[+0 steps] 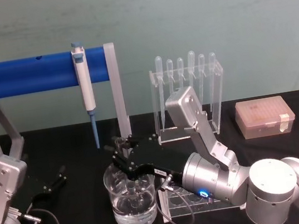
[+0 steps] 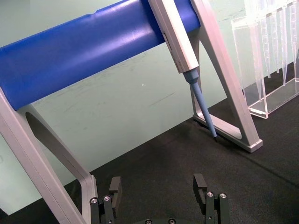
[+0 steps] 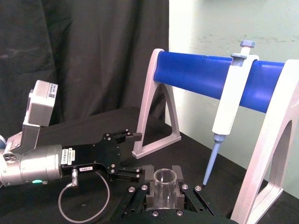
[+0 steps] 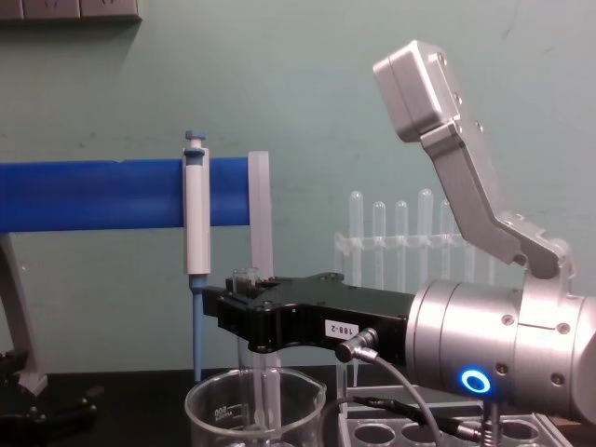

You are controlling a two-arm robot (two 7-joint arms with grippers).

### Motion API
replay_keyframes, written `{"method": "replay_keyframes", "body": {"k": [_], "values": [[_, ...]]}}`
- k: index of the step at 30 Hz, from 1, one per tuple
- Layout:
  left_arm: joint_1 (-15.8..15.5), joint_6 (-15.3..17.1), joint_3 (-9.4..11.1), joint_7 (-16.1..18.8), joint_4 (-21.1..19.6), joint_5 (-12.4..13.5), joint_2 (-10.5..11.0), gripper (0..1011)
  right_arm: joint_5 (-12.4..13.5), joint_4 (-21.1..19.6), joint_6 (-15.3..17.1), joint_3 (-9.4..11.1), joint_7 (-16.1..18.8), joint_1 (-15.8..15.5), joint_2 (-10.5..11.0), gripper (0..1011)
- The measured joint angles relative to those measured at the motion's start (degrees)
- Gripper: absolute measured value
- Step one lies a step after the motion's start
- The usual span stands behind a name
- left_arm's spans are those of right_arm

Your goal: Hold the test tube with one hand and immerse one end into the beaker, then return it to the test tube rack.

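The clearest writing I can make out is on the small white label (image 4: 342,330) on the side of the right gripper (image 4: 240,312). In my chest view it reads roughly "188-2". The left gripper (image 2: 156,186) carries similar white labels in the right wrist view, but I can't read them. I can make out some white print on the beaker (image 4: 214,410) too.

The test tube (image 4: 245,279) stands upright with its long axis vertical. Its open rim pokes up just above the right gripper's fingers, and its rounded end points down into the beaker directly beneath the gripper. From my head camera the lower part of the tube sits inside the beaker's walls, near the middle. There is clear liquid low in the beaker, and I can't tell whether the tube's end reaches it.

The right gripper is pinching the tube near its top, fingers pressed against the glass on both sides, held level over the beaker's mouth. Behind it, under its silver wrist with the lit blue ring (image 4: 475,381), lies the clear test tube rack (image 1: 181,202). Beyond the gripper a white-and-blue micropipette (image 1: 83,77) hangs from a blue bar (image 1: 20,76).

The left gripper is off to the right gripper's left, low over the black tabletop (image 1: 71,152), its fingers spread wide with nothing between them.
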Motion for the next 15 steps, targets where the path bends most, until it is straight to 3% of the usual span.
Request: {"method": "replay_keyframes", "body": {"k": [15], "values": [[0.0,0.0,0.0,0.0,0.0,0.0,0.0,1000,0.17,-0.25,-0.13,0.2,0.03,-0.13,-0.17,224]]}}
